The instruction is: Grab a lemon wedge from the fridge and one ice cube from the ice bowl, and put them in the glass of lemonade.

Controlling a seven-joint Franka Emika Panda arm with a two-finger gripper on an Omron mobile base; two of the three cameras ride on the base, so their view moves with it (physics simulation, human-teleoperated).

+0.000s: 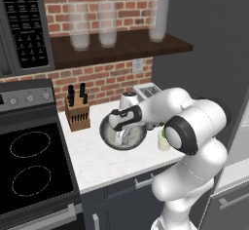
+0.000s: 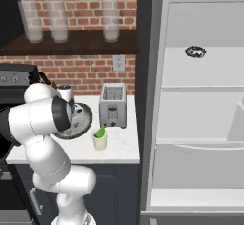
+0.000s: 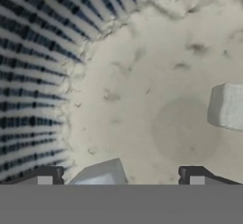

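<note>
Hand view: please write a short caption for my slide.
Open gripper low inside the ice bowl, one ice cube between its fingertips.

Robot arm: glossy white, rounded segments; pale grey circular joint caps ringed in black; thin dashed seam lines on the shells. Gripper: two small dark fingertips with pale inset pads.

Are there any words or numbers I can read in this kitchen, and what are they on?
None can be read.
Microwave keypad: rows of white button labels, too small and blurred to read.
Stove knobs: tiny marks, unreadable.
Toaster, fridge, shelf glasses: no writing visible.
</note>
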